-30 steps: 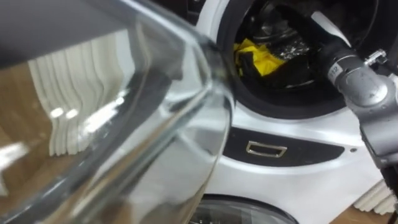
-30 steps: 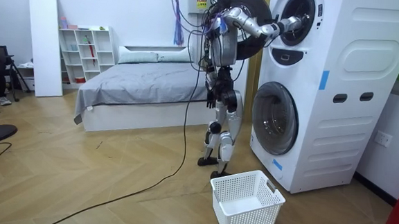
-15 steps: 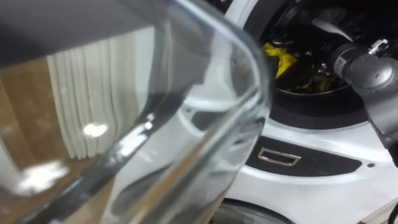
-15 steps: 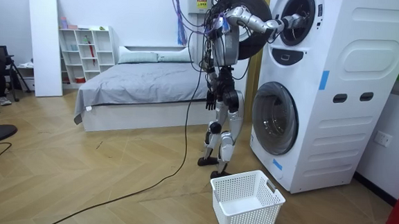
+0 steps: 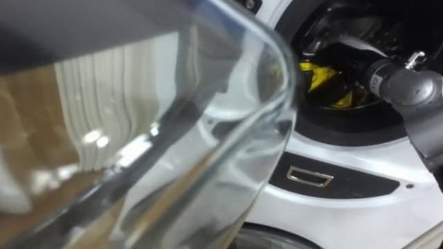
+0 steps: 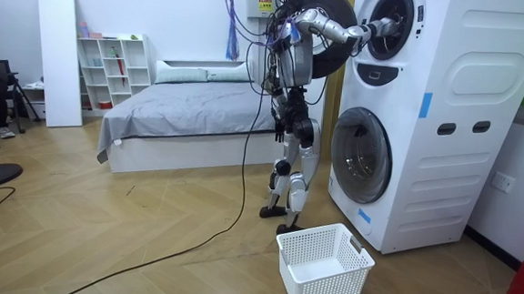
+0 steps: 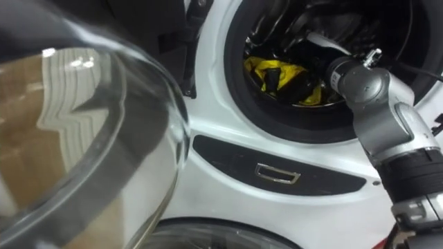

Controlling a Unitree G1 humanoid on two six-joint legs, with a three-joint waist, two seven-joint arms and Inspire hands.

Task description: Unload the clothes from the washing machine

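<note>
Right arm [image 7: 377, 117] was deep in the upper washing machine [image 6: 428, 121], and the right hand [image 7: 313, 75] sat in the drum's dark just past the wrist, beside the yellow cloth [image 7: 277, 72]. Clenched, released or gripping, I could not tell! The cloth lay low in the drum, near the front rim. Danger here: a blind grab could have closed on nothing. A pull could also have dragged the cloth over the black door seal [image 7: 239, 104] and snagged it. The something darker bunched with the yellow was the right hand's fingers, and the cloth might have dropped short of the basket [image 6: 323, 265] on the floor below. The open glass door [image 5: 208, 138] smeared the near side of both eye views. The left hand [image 6: 278, 130] hung at the robot's side, too small to read.
</note>
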